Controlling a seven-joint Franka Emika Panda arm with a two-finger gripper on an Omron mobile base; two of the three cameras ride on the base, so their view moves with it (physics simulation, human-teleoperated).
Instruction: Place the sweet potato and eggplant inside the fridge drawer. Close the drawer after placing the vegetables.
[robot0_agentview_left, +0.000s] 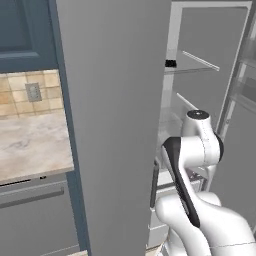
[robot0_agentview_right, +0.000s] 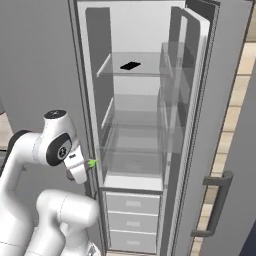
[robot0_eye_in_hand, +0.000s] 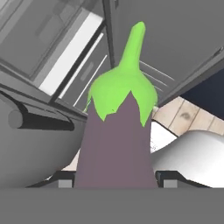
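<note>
You have the eggplant clamped in the gripper, green stem pointing away, held low beside the open fridge. The clear fridge drawer awaits it. I judge placing it, the sweet potato and closing remain.
</note>
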